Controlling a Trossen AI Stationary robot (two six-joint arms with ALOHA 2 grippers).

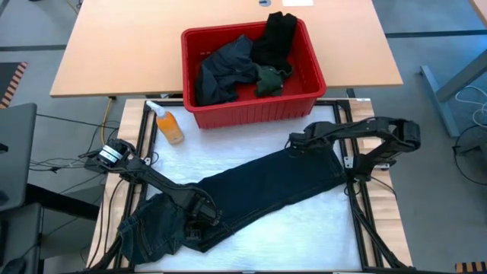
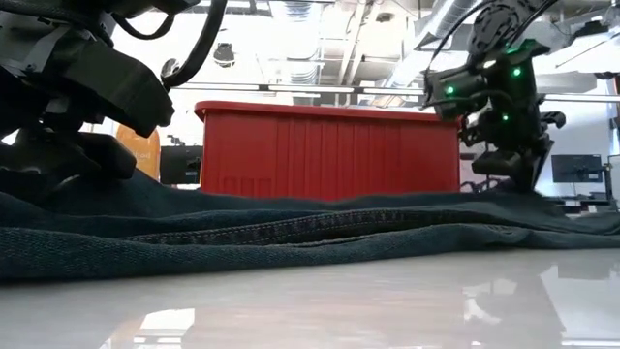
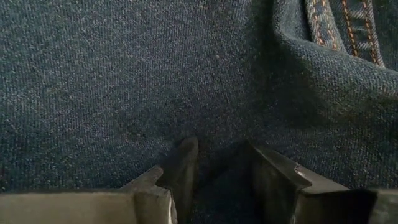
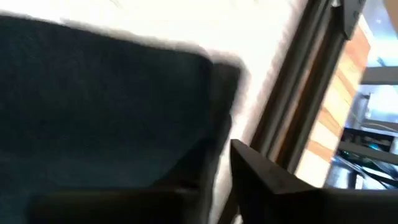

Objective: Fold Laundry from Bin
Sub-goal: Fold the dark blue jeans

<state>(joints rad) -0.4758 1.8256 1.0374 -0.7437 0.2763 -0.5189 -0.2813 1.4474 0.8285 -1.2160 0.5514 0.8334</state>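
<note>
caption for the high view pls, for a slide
Dark navy jeans spread flat on the table, left claw at one end, right claw at the other; red bin behind holds more laundry.

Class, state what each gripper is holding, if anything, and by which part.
Left gripper: pressed into the jeans near the waist end; grip uncertain. Right gripper: at the leg-hem end; hold cannot be told.
</note>
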